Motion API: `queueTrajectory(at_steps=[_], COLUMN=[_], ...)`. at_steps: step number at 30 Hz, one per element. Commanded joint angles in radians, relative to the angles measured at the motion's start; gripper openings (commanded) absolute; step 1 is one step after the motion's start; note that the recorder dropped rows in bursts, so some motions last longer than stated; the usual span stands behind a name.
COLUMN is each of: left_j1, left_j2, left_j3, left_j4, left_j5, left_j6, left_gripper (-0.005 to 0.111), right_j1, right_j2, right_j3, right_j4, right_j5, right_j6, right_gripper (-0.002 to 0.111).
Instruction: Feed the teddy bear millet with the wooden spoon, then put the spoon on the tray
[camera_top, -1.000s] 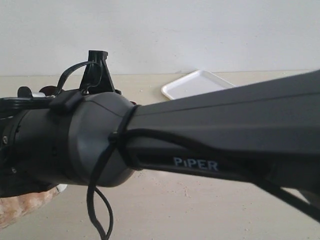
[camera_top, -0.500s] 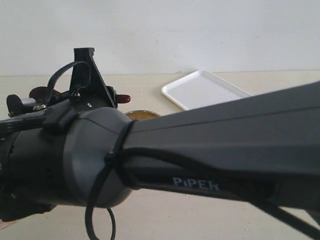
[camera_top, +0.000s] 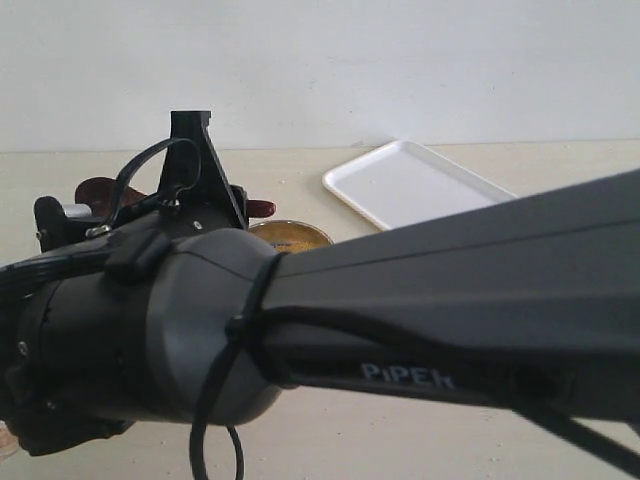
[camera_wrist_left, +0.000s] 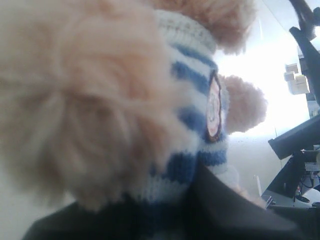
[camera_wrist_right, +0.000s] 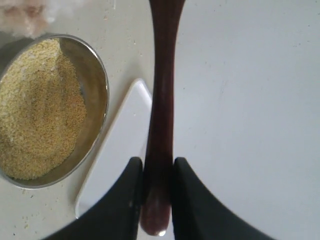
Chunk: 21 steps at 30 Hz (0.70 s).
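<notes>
While the right gripper (camera_wrist_right: 157, 165) pinches the wooden spoon (camera_wrist_right: 162, 75) (handle end), the millet (camera_wrist_right: 40, 110) lies near it, apart.

Soft daylight, blown-out glare (left wrist view), foreground blur

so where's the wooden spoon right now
In the right wrist view, the wooden spoon is clamped by its handle in the right gripper, right beside the steel bowl of millet.

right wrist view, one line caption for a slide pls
Right gripper shut on the wooden spoon, steel bowl of millet and white tray behind it.
</notes>
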Motion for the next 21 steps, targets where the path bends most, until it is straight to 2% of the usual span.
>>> queueTrajectory(at_steps=[1,11,17,21], left_j1=[0.005,0.005,0.005,0.005], left_j2=[-0.009,-0.009,-0.009,-0.009], left_j3=[0.004,0.004,0.004,0.004], left_j4=[-0.011,-0.011,-0.011,-0.011], left_j5=[0.023,0.023,0.023,0.023], left_j6=[0.008,0.008,0.008,0.008], left_gripper=[0.007,0.007,0.007,0.007], right_j1=[-0.008,-0.021,-0.118,-0.229], right_j2=[-0.017,-0.131,-0.272,-0.397], right_j3=[0.005,0.005,0.082,0.275], right_j4=[-0.001,0.2,0.39,0.508], right_j5=[0.004,0.004,-0.022,-0.169], right_j6=[0.02,0.127,0.251,0.314], right_gripper=[0.0,0.0,0.0,0.0])
